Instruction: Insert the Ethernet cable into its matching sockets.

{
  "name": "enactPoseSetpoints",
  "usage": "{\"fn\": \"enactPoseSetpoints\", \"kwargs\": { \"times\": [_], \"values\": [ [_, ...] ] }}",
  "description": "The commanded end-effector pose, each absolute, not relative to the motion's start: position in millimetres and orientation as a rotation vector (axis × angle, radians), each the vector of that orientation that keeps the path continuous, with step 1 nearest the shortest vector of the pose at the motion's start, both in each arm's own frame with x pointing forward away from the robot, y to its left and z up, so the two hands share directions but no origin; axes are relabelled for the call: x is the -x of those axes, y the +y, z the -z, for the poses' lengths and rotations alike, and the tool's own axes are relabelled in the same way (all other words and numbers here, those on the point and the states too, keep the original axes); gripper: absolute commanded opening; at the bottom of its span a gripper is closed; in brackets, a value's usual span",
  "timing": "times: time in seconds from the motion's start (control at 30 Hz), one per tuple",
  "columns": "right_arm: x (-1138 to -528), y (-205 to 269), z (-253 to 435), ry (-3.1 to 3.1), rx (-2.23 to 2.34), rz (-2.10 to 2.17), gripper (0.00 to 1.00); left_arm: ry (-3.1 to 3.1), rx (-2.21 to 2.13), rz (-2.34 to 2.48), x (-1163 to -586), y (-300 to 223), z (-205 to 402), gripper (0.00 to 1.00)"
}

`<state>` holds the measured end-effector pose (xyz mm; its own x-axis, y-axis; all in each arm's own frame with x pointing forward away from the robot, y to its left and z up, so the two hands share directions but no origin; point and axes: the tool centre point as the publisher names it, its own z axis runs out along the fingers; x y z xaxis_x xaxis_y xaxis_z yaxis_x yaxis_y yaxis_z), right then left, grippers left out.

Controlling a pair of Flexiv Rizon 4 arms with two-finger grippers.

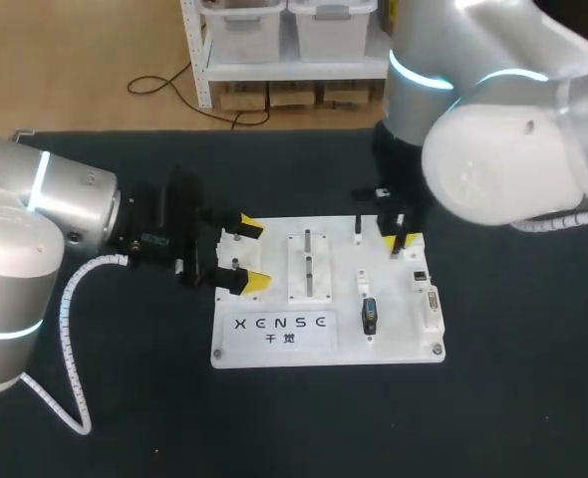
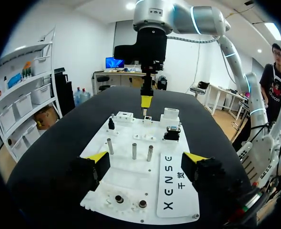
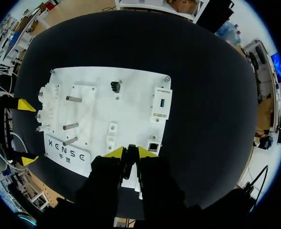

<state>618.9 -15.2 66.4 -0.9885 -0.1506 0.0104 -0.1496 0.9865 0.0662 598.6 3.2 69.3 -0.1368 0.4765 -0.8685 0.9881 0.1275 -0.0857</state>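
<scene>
The white board (image 1: pixel 324 358) lies on the black table (image 1: pixel 513 408) and carries the sockets. At the board's right edge sits the small square network socket (image 3: pixel 153 146), its mouth showing dark. A wider connector (image 1: pixel 432 301) sits next to it along that edge, and a blue-faced socket block (image 1: pixel 370 315) sits further in. My right gripper (image 1: pixel 395 240) hangs over the board's far right corner, its fingers drawn narrow and pinched on a thin dark piece that I take for the cable plug (image 3: pixel 130 156). The plug is just beside the network socket, not in it. Three metal pegs (image 1: pixel 307 263) stand at the board's middle, and a small black part (image 1: pixel 358 231) stands near its far edge. My left gripper (image 1: pixel 252 255) is spread wide at the board's left edge. From above, my right arm's bulk hides the table beyond the board's far right corner. The right wrist view shows the piece between the fingers. The left wrist view shows that gripper upright over the board's far end.
</scene>
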Motion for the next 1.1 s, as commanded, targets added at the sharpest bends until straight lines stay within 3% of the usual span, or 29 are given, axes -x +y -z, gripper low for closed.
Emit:
{"fn": "enactPoseSetpoints", "kwargs": {
  "times": [0.03, 1.1],
  "values": [
    [-615, -29, -66, -3.107, -0.216, 0.100, 0.00, 1.705, -1.427, 0.934, -598, 4, -68, 1.00],
    [-613, -49, -36, -3.084, -0.244, 0.030, 0.00, 1.705, -1.427, 0.934, -598, 4, -68, 1.00]
  ]
}}
